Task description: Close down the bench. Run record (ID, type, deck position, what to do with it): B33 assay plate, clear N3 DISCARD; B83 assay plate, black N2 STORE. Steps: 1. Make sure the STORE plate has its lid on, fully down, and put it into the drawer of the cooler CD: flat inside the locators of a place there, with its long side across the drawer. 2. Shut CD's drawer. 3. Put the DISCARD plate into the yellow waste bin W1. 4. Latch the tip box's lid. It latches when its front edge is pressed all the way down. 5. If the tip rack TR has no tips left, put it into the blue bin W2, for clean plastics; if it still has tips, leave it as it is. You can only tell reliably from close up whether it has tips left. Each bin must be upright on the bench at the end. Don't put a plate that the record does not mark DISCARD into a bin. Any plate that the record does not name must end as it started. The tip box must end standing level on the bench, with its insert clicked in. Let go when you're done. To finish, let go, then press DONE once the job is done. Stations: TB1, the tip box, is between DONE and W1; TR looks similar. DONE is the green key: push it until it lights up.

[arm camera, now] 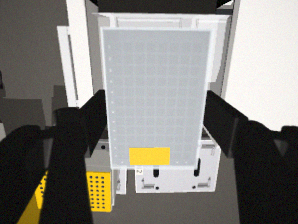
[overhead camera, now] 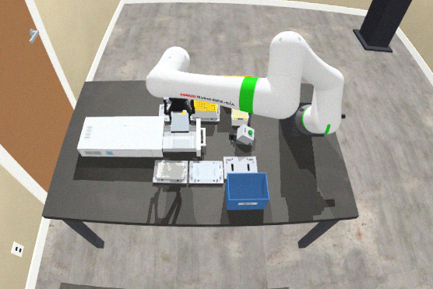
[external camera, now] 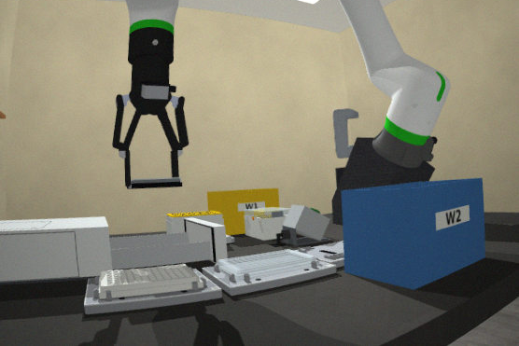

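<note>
1. While the white arm [overhead camera: 218, 93] reaches out level from its base across the desk [overhead camera: 117, 197], its wrist points straight down over the open drawer [overhead camera: 183, 143] of the cooler [overhead camera: 117, 136].
2. That drawer juts from the cooler's right end, and the carried load hangs well above it.
3. Clenched on the lidded black plate [external camera: 155, 183], the gripper [external camera: 151, 171] holds it flat, its fingers [external camera: 175, 161] on the two long edges.
4. Judged by its look, the plate is light, stiff and smooth-sided, so it could slip or tip; a grip at mid-length seems best.
5. A yellow label [arm camera: 149, 155] marks one short end of the lid.
</note>
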`<state>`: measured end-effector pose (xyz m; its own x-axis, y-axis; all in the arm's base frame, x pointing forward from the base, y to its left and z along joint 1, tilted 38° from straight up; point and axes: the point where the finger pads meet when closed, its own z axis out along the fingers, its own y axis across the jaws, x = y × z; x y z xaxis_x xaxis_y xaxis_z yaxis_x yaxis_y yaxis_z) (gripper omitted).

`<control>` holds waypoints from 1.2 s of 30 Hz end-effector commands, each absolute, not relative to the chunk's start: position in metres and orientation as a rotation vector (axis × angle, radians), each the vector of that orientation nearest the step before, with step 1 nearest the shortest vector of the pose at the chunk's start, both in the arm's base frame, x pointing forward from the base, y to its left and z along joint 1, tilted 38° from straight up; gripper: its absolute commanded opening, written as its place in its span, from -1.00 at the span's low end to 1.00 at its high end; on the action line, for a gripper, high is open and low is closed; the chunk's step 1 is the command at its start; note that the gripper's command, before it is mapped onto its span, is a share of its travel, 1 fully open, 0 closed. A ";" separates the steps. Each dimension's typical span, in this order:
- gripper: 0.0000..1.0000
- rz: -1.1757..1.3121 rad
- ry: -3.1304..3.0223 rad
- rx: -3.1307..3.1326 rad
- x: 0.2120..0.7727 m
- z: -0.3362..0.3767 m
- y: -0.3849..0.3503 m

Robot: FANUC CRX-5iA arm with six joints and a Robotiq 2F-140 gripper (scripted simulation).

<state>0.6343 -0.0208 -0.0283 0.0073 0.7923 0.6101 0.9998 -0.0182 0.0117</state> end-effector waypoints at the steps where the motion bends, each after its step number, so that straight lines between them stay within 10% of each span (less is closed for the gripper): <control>1: -0.80 -0.647 -1.837 -1.865 0.633 -0.024 -0.016; 36: -0.80 -0.647 -1.837 -1.865 0.630 -0.031 0.005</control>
<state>0.6291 0.0038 -0.0290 0.0075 0.7925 0.6098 0.9998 -0.0186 0.0118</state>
